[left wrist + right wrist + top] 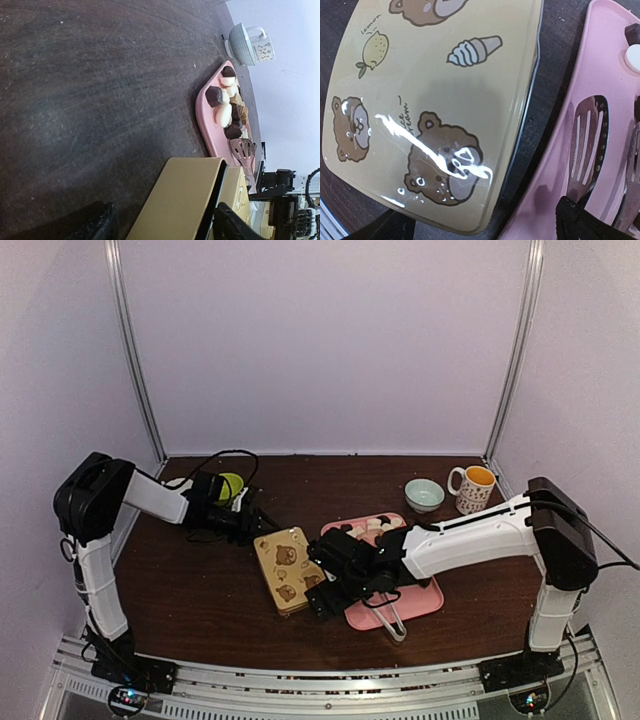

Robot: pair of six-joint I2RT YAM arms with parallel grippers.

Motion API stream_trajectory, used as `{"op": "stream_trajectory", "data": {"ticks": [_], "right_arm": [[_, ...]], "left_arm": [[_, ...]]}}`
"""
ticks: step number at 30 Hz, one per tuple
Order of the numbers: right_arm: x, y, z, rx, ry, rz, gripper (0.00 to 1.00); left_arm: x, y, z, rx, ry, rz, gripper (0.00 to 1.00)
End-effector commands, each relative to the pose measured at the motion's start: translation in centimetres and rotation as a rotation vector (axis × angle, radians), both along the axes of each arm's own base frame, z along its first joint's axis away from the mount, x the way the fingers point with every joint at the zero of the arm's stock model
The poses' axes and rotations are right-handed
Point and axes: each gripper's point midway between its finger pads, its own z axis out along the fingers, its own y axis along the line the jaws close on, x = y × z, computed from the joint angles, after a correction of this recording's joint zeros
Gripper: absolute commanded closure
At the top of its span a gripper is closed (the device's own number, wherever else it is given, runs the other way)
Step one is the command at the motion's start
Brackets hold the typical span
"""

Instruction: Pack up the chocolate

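From where I stand, the chocolate (226, 110) sits in a small heap of dark brown, caramel and cream-white pieces at the far end of a pink tray (425, 595) in the middle of the dark wooden counter (200, 600). A pair of clear tongs (393, 622) lies along the near part of that tray. Its slotted heads rest on the pink surface just short of the heap, and its handle end pokes out over the tray's near edge. Just left of the tray lies a tan box (285, 565) with its lid on, printed with brown bears, a lemon and an ice-cream cone. A thin strip of counter shows between box and tray. The left gripper (262, 525) reaches in from the left to the box's far left corner, with a finger on either side of the box's end. I cannot tell whether they are pressing on it or only standing around it. The right gripper (322, 595) comes across from the right and hangs over the box's near right corner. Its jaws are spread wide and grip nothing, and one fingertip is above the tray's left rim beside the tong heads. Far right on the counter, well apart from the tray, stand a pale green bowl (424, 495) and, just beside it, a white patterned mug (472, 488) with an orange inside.
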Motion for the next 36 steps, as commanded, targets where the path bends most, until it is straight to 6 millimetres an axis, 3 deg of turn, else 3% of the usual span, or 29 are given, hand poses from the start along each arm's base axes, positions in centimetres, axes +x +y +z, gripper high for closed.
{"op": "stream_trajectory", "data": {"ticks": [1, 6, 12, 23, 30, 36], "right_arm": [[2.4, -0.2, 0.9, 0.024, -0.057, -0.057, 0.02], [2.9, -0.8, 0.6, 0.008, -0.05, -0.072, 0.02], [3.1, -0.7, 1.1, 0.012, -0.058, -0.065, 0.03], [3.8, 0.5, 1.7, 0.013, -0.067, -0.049, 0.03], [3.9, 0.7, 1.1, -0.001, -0.054, -0.046, 0.03], [3.9, 0.7, 1.2, -0.005, -0.05, -0.039, 0.03]], "left_arm": [[-2.7, 0.1, 0.1, -0.026, 0.037, 0.006, 0.34], [-3.9, 1.5, 0.0, -0.034, 0.034, 0.058, 0.34], [-3.4, 3.6, 1.0, -0.043, -0.008, 0.114, 0.33], [-1.8, 2.5, 4.0, -0.097, -0.096, 0.051, 0.15], [-1.9, 2.8, 2.0, -0.035, -0.049, 0.038, 0.19], [-2.1, 5.0, -0.9, 0.208, -0.05, 0.016, 0.26]]}}
